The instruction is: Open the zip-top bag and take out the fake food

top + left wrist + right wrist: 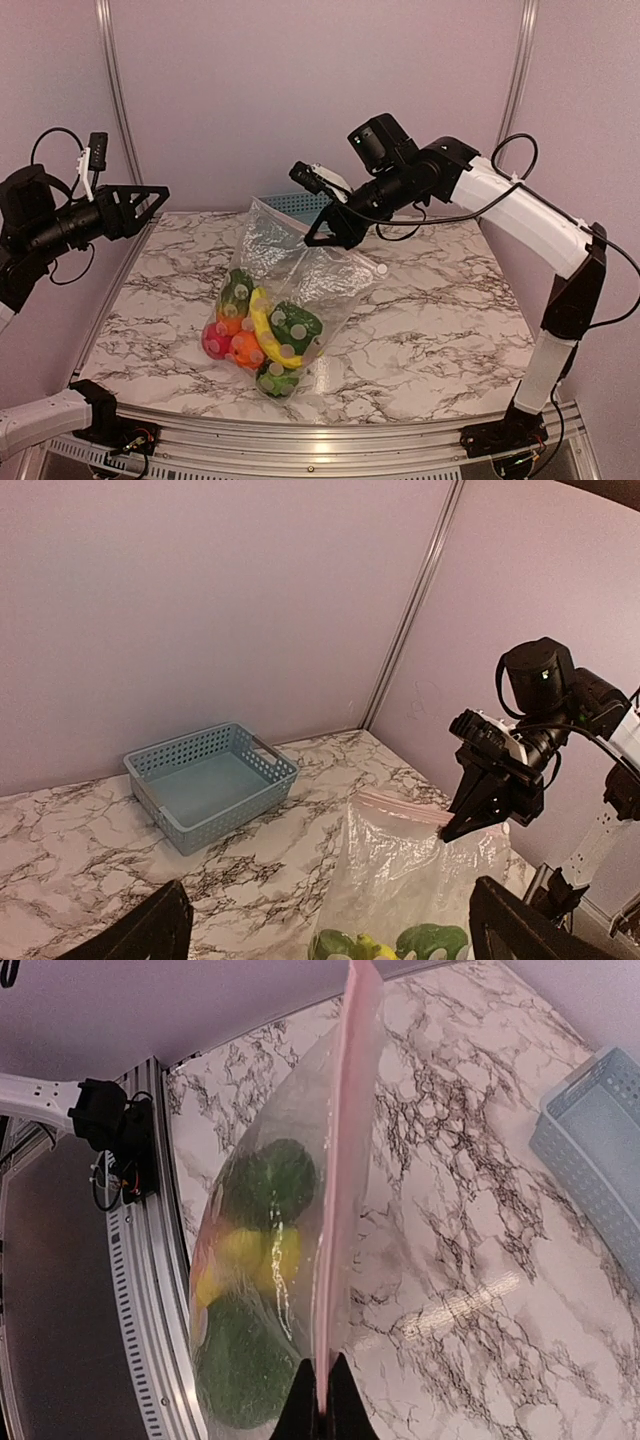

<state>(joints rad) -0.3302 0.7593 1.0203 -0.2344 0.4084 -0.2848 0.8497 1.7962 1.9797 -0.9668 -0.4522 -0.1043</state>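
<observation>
as right gripper (pixel 318 238) clamps its zip edge, zip-top bag (pixel 300 272) slants down nearward; left gripper (pixel 158 203) gapes empty.

Top camera overlooks the table (pixel 420 320); both wrist cameras face the zip-top bag (pixel 400 870), the right seemingly nearest.

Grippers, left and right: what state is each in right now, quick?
Left gripper: open, holding nothing.
Right gripper: shut on the zip-top bag, at its zip strip.
</observation>
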